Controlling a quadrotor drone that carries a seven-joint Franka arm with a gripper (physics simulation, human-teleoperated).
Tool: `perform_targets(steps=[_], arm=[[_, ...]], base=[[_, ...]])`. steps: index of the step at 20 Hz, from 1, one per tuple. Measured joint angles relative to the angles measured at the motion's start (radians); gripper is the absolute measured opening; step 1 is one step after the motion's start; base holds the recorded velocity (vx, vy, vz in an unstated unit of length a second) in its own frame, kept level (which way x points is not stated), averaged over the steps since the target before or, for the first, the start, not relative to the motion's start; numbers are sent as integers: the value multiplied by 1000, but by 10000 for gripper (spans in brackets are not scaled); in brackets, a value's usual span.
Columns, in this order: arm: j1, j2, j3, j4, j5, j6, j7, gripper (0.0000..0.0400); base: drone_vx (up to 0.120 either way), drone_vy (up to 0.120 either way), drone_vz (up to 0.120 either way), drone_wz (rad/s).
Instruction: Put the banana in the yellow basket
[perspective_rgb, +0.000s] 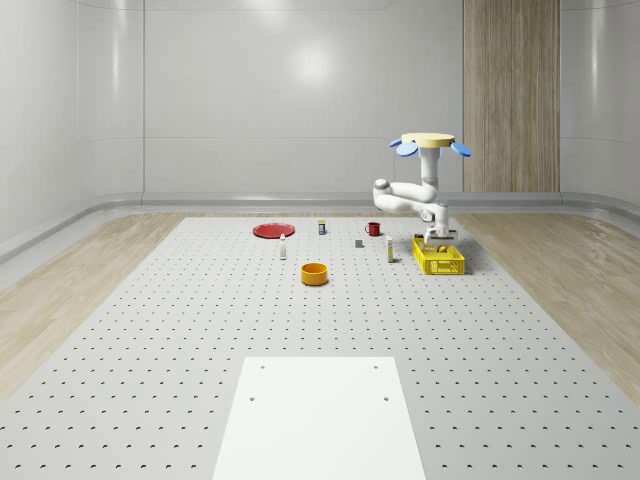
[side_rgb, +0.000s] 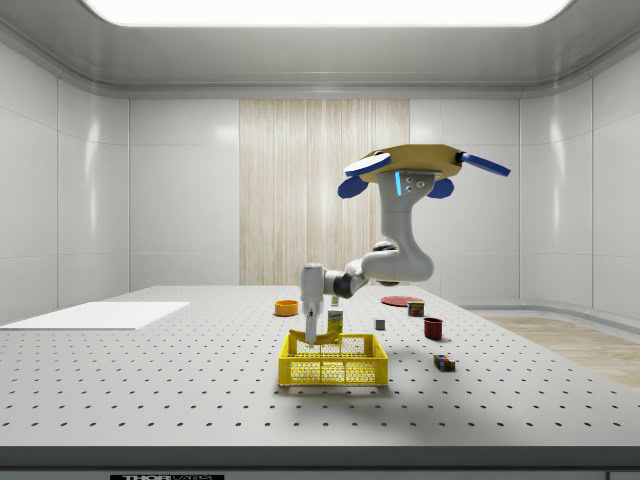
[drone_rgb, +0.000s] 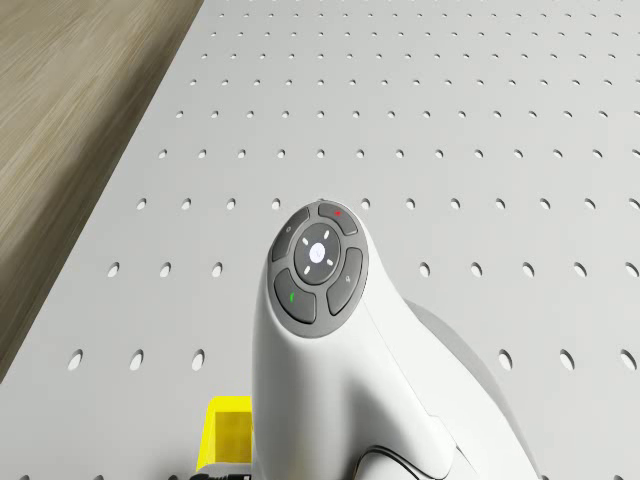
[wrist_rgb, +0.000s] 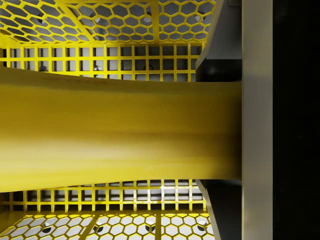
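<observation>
My drone (side_rgb: 420, 165) hovers beside the yellow basket (side_rgb: 333, 366) on the counter (side_rgb: 150, 390). My pincer (side_rgb: 311, 338) grips the banana (wrist_rgb: 115, 132) at about the height of the basket rim, its long axis crossing between the fingers (wrist_rgb: 257, 120). Both banana ends are cut off in the wrist view.

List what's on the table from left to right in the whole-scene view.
Red plate → small white bottle → orange bowl → small can → grey cube → red mug → second white bottle → yellow basket, where the gripper holds the banana.
</observation>
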Motion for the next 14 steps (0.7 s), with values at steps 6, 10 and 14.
perform_targets(steps=[6, 10, 14], arm=[[-17, 5, -86, 25, -82, 28, 1, 192], [-25, 11, -125, 39, -119, 39, -1, 250], [-23, 17, -131, 40, -124, 37, -8, 345]], base=[[0, 0, 0, 0], [0, 0, 0, 0], [0, 0, 0, 0]])
